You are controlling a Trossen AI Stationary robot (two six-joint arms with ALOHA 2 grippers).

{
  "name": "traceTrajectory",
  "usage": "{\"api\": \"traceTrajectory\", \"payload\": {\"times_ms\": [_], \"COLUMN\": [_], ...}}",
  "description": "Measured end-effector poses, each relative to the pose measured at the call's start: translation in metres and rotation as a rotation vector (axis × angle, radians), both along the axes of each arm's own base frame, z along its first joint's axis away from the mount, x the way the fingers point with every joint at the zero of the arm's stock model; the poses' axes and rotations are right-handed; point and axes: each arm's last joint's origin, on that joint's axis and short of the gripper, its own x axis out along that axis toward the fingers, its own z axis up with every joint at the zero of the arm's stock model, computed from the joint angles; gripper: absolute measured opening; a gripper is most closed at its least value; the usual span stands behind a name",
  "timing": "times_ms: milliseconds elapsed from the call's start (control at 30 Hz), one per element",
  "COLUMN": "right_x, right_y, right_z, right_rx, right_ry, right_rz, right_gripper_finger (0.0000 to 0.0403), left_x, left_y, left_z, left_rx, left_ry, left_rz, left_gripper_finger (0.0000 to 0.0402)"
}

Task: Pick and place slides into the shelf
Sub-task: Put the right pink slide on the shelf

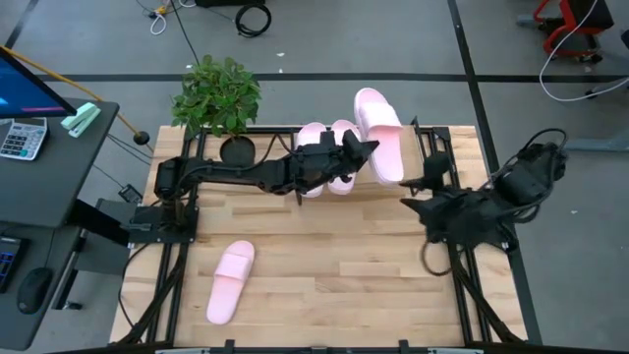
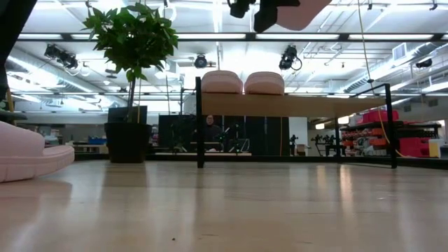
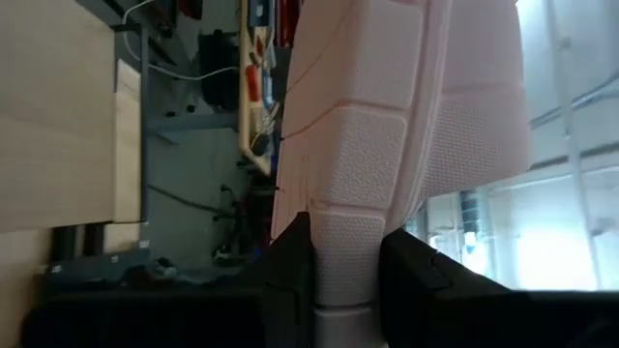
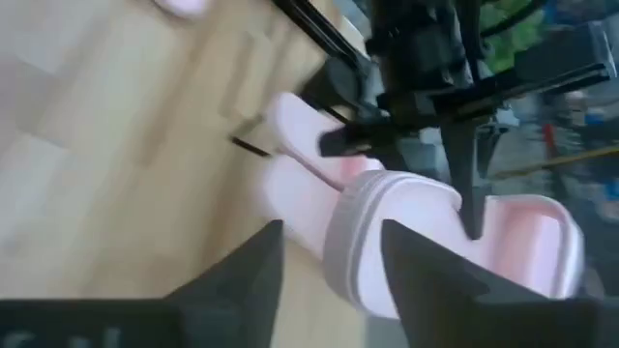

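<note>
My left gripper (image 1: 362,149) reaches across from the table's left and is shut on one pale pink slide (image 1: 381,138), which is raised above the right part of the shelf (image 2: 315,105). Two more slides (image 1: 326,147) lie side by side on the slanted shelf board; their ends (image 2: 242,82) show above the board. The fourth slide (image 1: 229,280) lies flat on the tabletop near the left front. My right gripper (image 1: 405,202) reaches in from the table's right side, its fingers open around the raised slide. My left gripper (image 3: 345,280) pinches the raised slide by its long side edge (image 3: 346,242), about mid-length, between the two fingers (image 3: 290,280). The fingers come from the table's left and lie across the slide. The slide (image 4: 522,242) is lifted clear of the shelf and the table.
A potted plant (image 1: 216,98) stands at the shelf's left end. The shelf's thin black frame (image 2: 199,119) rises at the table's far side. A desk with a calculator (image 1: 22,138) stands left of the table. Bare wood planks (image 1: 344,265) lie between the arms.
</note>
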Motion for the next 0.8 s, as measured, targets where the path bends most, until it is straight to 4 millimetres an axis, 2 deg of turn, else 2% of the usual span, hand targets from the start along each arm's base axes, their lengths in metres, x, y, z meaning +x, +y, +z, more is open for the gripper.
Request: {"api": "traceTrajectory", "payload": {"times_ms": [233,433,633,800], "right_x": [0.022,0.032,0.037,0.038], "right_y": [-0.002,-0.008,-0.018,-0.021], "right_z": [-0.008,-0.011,-0.012,-0.012], "right_rx": [-0.15,-0.133,-0.127,-0.119], "right_ry": [-0.039,-0.044,-0.052,-0.051], "right_rz": [-0.15,-0.219,-0.283,-0.3], "right_gripper_finger": [0.027,0.0283,0.0242,0.0151], "left_x": [-0.001,-0.001,-0.002,-0.002], "left_y": [0.001,0.001,0.001,0.001], "left_z": [0.002,0.007,0.009,0.009], "left_rx": [-0.007,-0.003,0.007,0.008], "left_ry": [-0.031,-0.081,-0.095,-0.098], "left_rz": [0.051,0.052,0.049,0.044], "left_gripper_finger": [0.0087,0.0084,0.0087,0.0085]}}
